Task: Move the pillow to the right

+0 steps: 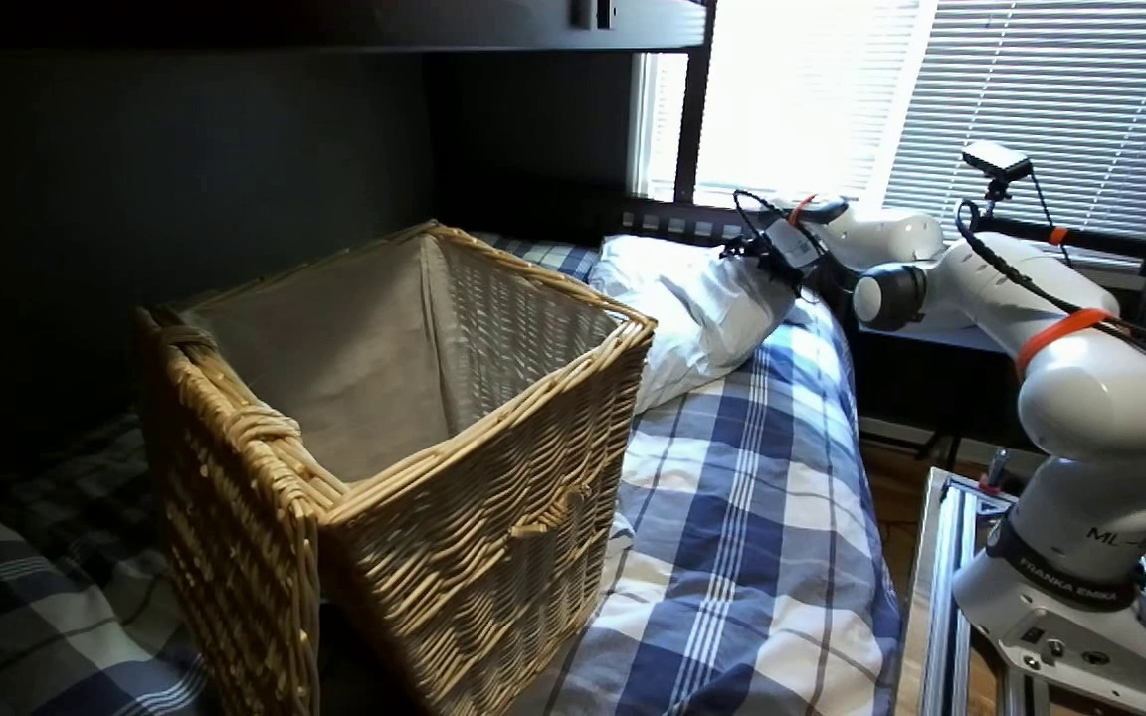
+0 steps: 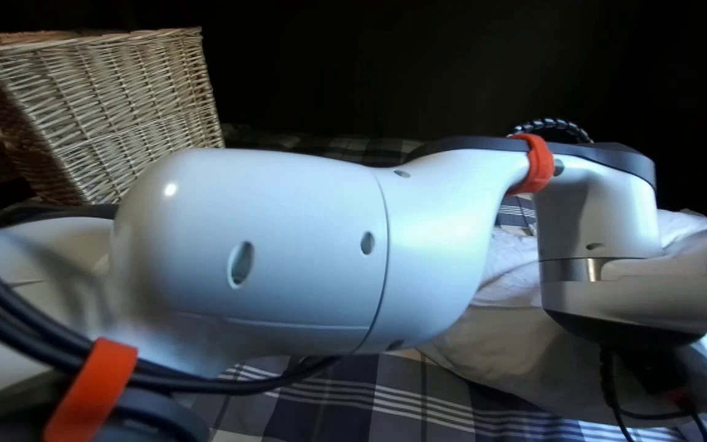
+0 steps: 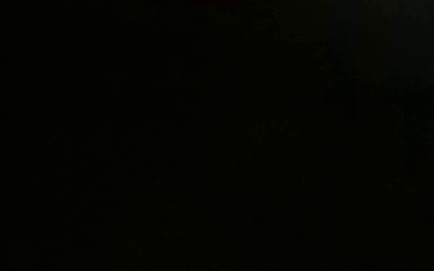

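White pillow (image 1: 687,323) | puffy, creased | we see it lying on the blue-and-white plaid blanket (image 1: 732,517), partly hidden

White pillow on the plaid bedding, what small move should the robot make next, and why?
Perhaps raise the gripper slightly to test for grip: in an exterior view it appears against the pillow, but its jaws are indistinct and the wrist view is nearly black.
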Action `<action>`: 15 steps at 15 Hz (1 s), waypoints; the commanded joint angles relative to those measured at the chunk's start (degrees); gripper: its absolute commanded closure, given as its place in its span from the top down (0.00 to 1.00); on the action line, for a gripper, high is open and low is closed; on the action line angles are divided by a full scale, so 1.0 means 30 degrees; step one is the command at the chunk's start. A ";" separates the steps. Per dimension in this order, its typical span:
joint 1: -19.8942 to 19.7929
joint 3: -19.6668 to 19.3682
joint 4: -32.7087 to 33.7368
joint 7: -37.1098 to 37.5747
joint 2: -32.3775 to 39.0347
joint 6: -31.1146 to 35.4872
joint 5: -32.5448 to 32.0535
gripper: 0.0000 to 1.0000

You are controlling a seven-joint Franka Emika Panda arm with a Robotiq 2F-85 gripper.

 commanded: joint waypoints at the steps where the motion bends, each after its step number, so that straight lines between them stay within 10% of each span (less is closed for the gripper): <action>1: 0.1370 -0.2291 -0.0512 0.1146 -0.0174 0.2740 -0.1622 1.00; 10: 0.5168 -0.9860 -0.5472 0.3281 -0.1216 0.7038 -0.4341 1.00; 15: 0.5849 -0.6150 -0.9259 -0.3094 -0.3681 0.5550 -0.3201 1.00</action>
